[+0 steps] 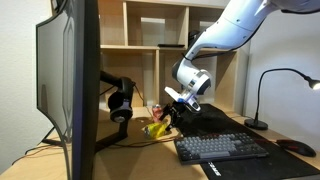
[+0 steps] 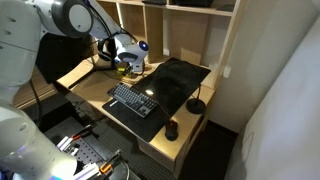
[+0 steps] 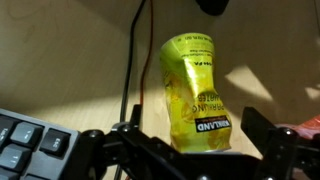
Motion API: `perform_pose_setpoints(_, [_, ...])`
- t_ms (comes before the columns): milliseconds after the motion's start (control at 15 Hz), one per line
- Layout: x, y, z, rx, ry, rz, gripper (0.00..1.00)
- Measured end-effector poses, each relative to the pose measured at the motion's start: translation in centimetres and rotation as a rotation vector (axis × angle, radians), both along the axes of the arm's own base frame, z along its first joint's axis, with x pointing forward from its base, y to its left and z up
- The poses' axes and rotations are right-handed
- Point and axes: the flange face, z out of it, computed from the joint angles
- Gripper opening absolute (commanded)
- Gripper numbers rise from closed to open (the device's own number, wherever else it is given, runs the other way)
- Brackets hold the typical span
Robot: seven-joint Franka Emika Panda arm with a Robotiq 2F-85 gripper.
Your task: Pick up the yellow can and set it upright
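on the smooth wooden desk [image 3: 60,50], your gripper [image 3: 188,140] sits spread wide around the dented yellow can [image 3: 192,85].

Place: an office workstation
Desk: a wooden desk [image 2: 80,72] held a keyboard [image 1: 222,147], mouse [image 1: 296,147] and large monitor [image 1: 70,75]
Far side: open wooden shelves [image 1: 150,25]
Right: a black desk lamp [image 1: 268,95]

Keyboard [image 3: 25,140] and cable [image 3: 130,60] close beside yellow can [image 3: 195,95]; red can opposite.
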Motion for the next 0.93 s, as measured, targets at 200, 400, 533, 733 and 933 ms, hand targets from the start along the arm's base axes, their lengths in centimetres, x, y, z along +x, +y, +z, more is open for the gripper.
perform_pose_setpoints(200, [0.9, 1.1, -0.9, -0.031, -0.023, 0.017, 1.00])
perform_pose_setpoints(400, [1.8, 1.6, -1.1, -0.049, -0.037, 0.028, 1.00])
perform_pose_setpoints(533, [2.2, 1.6, -1.2, -0.067, -0.046, 0.031, 1.00])
perform_pose_setpoints(733, [2.6, 1.2, -1.1, -0.105, -0.049, 0.033, 1.00])
perform_pose_setpoints(933, [2.6, 1.0, -1.2, -0.115, -0.045, 0.032, 1.00])
